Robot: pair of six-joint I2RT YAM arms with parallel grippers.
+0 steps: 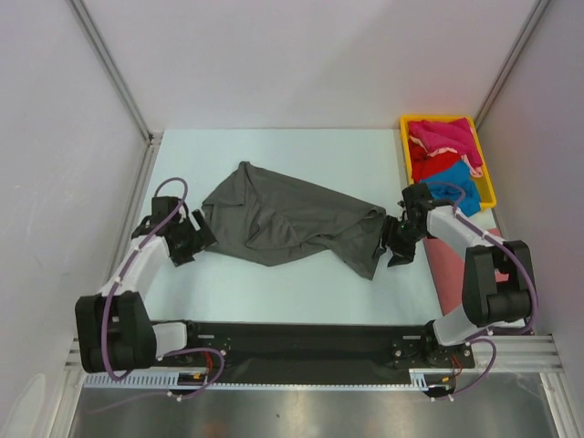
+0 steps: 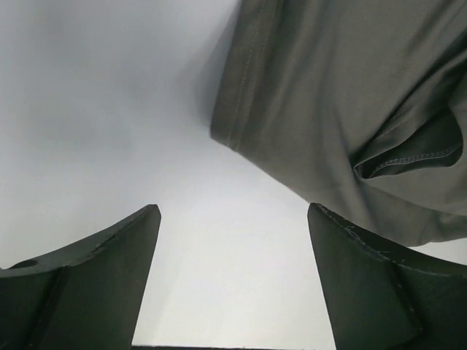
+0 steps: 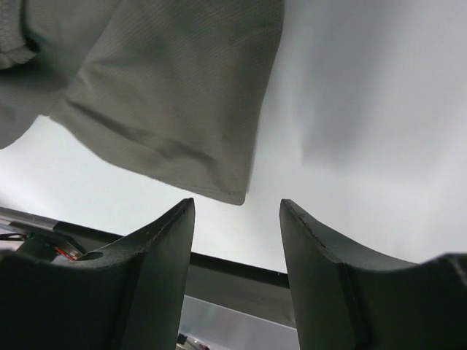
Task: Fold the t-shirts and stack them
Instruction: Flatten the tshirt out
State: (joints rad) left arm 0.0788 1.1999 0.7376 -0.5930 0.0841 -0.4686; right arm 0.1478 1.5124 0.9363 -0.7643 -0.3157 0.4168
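Dark grey t-shirt — yellow tray — magenta, red, blue shirts.

The dark grey t-shirt lay rumpled across the middle of the tabletop. It filled the stretch between the left end effector and the right end effector. Bare surface ran behind it up to the far wall and in front of it toward the near edge. Each end effector's jaws stood apart with only bare tabletop between them, the shirt's hem just ahead. The yellow tray, heaped with other shirts, blocked the far right corner. A salmon-pink shirt covered the right edge. The left wall and right wall closed both flanks.
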